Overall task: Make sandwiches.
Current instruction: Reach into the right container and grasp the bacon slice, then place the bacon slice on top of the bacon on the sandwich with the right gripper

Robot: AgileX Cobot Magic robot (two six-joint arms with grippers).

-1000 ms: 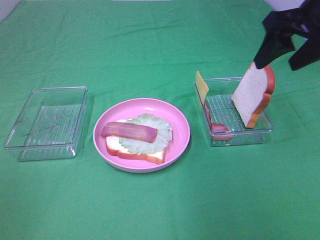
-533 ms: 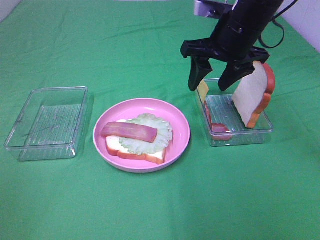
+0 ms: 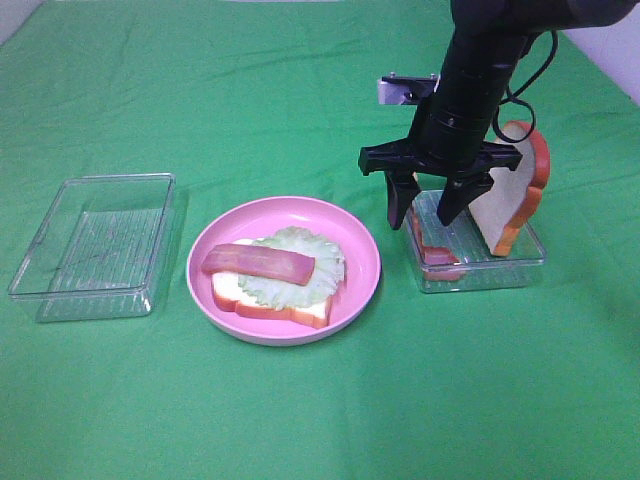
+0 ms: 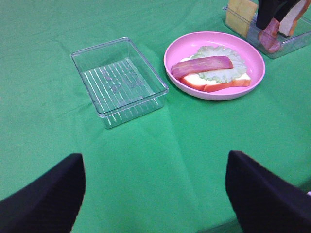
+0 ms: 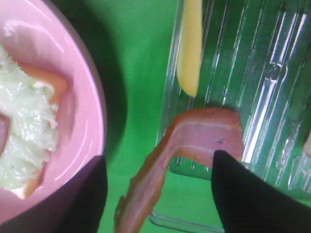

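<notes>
Over the clear tray (image 3: 500, 272) my right gripper (image 3: 420, 215) gapes empty; bacon strip lies below, aligned with the gap.

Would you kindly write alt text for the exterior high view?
The right end effector, open, hangs over a clear tray holding a bacon strip and a leaning bread slice. Leftward, a pink plate carries bread, lettuce and bacon; a second clear tray sits beyond.
</notes>
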